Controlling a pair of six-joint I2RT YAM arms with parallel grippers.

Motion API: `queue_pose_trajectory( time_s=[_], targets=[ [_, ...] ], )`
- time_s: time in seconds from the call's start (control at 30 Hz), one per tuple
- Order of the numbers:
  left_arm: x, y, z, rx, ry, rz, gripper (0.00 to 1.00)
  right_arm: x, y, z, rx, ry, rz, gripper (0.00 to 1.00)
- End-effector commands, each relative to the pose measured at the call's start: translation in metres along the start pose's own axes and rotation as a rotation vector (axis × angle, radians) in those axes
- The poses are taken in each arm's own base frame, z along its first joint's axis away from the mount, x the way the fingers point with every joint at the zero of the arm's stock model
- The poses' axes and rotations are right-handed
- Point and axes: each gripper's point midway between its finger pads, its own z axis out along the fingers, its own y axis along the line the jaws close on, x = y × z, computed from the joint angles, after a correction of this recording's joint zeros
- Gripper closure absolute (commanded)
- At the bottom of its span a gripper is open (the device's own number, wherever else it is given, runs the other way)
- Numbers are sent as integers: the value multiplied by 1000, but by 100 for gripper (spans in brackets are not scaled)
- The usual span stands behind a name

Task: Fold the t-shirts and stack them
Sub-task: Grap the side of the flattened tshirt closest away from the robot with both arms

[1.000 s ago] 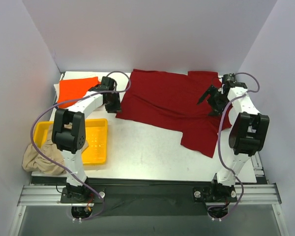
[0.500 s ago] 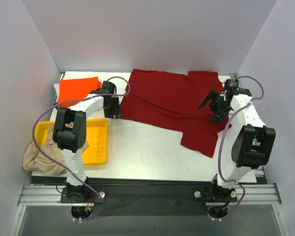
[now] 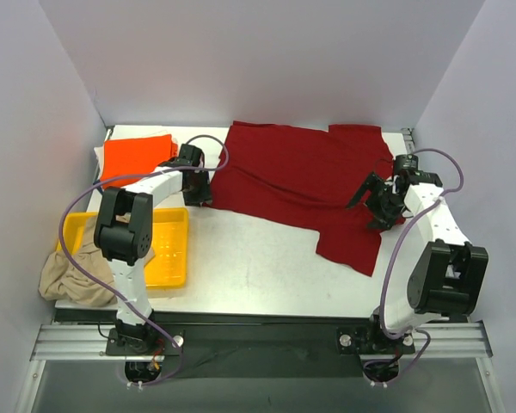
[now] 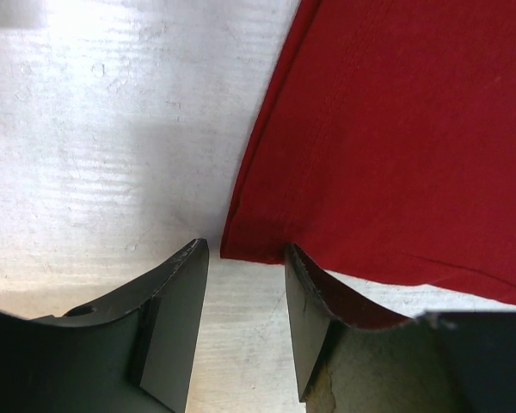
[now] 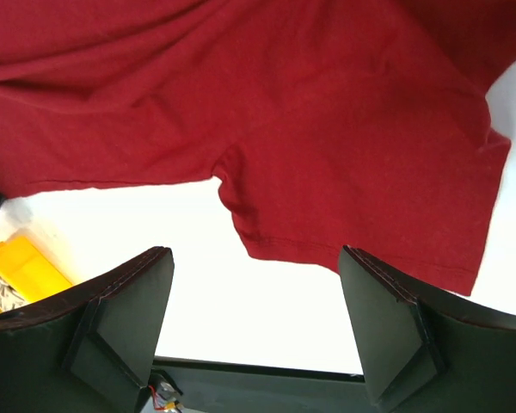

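**A:** What sat at the left edge?

**B:** A beige t-shirt slumped over the rim of the table at 8 o'clock, against the yellow tray. An orange t-shirt lay flat in the 10 o'clock corner.

**A:** And the left gripper?

**B:** It was low over the table just beside the orange one. Its jaws stood apart with nothing pinched. The near-left corner of the dark red t-shirt lay right at the gap, and bare white table spread out at its 9 o'clock.

**A:** Where did the red one reach?

**B:** It lay spread from 12 to 3 o'clock. Its far hem was close to the back edge, and one sleeve pointed toward 5 o'clock.

**A:** The right gripper?

**B:** It was spread wide, holding nothing, above that sleeve's hem near the 3 o'clock edge.

**A:** Room to move?

**B:** There was a broad bare strip along 6 o'clock, between the tray and the sleeve.
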Motion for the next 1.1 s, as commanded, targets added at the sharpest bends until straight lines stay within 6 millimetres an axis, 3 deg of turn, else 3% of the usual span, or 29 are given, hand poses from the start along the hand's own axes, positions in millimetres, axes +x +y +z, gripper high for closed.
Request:
queue_pose_trajectory(
  time_s=[0.0, 0.13, 0.17, 0.27, 0.4, 0.53, 0.7, 0.83, 1.07],
  targets=[
    [-6, 2, 12, -2, -24, -16, 49, 15, -7, -11, 5, 8, -2, 20],
    [-4, 2, 16, 0, -17, -16, 62, 33, -22, -11, 22, 30, 19, 20],
    [-1, -2, 16, 20, -3, -16, 70, 44, -30, -7, 38, 55, 33, 21],
    [6, -3, 16, 32, 15, -15, 81, 60, -47, -13, 73, 60, 57, 20],
    [12, -1, 14, 44, 28, -19, 99, 89, -89, -17, 222, 89, 79, 21],
    [4, -2, 8, 61, 10, -24, 100, 119, -120, -17, 305, 139, 143, 27],
    [-2, -8, 3, 94, -2, -32, 100, 110, -127, -21, 345, 109, 182, 34],
    [-4, -10, 0, 106, -12, -37, 100, 112, -143, -12, 402, 130, 200, 43],
    [1, -9, 0, 115, -2, -41, 100, 103, -147, 6, 404, 120, 216, 55]
  ],
)
